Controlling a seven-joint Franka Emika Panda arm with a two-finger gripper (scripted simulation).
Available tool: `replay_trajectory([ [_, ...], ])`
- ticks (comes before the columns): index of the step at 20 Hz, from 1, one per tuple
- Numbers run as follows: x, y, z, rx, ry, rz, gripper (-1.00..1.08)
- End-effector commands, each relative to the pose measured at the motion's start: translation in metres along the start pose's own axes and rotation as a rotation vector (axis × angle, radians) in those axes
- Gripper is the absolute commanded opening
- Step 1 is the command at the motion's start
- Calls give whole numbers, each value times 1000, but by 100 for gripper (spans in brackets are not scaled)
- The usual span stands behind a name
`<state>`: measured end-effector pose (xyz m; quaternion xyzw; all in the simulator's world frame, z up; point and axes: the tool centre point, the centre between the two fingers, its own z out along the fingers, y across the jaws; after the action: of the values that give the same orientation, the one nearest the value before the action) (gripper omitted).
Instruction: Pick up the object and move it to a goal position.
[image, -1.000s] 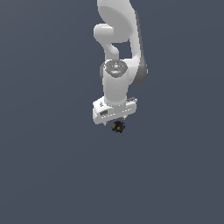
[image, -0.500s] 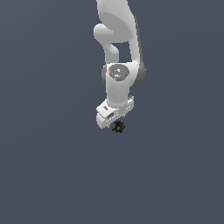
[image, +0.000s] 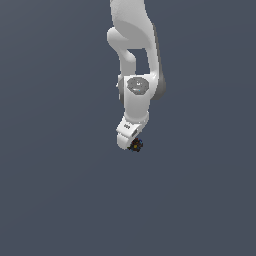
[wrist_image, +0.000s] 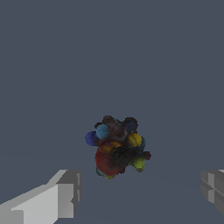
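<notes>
One turn of the wrist is lining your spread, empty gripper (wrist_image: 139, 192) up with the object (wrist_image: 117, 146), not yet ready to close.

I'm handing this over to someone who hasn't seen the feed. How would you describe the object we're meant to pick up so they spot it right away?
Find the white robot arm coming down from the top of the exterior view and follow it to its lower end. Just under the gripper is the object, a tiny dark lump. In the wrist view it is blackish with blue, yellow and red blobs, the only coloured thing against the plain grey ground.
</notes>
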<state>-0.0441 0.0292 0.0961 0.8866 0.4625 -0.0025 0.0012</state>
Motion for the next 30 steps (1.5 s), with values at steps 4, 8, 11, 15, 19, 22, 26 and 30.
replay_trajectory([
  [4, 0, -9, 9, -1, 2, -140, 100],
  [8, 0, -13, 13, -1, 4, -210, 100],
  [11, 0, -15, 15, -1, 5, -245, 100],
  [15, 0, -17, 16, -1, 5, -271, 100],
  [19, 0, -17, 16, -1, 5, -269, 100],
  [22, 0, -17, 21, -1, 5, -269, 100],
  [26, -1, -18, 37, -1, 5, -271, 100],
  [30, -1, -18, 56, -1, 5, -273, 100],
])
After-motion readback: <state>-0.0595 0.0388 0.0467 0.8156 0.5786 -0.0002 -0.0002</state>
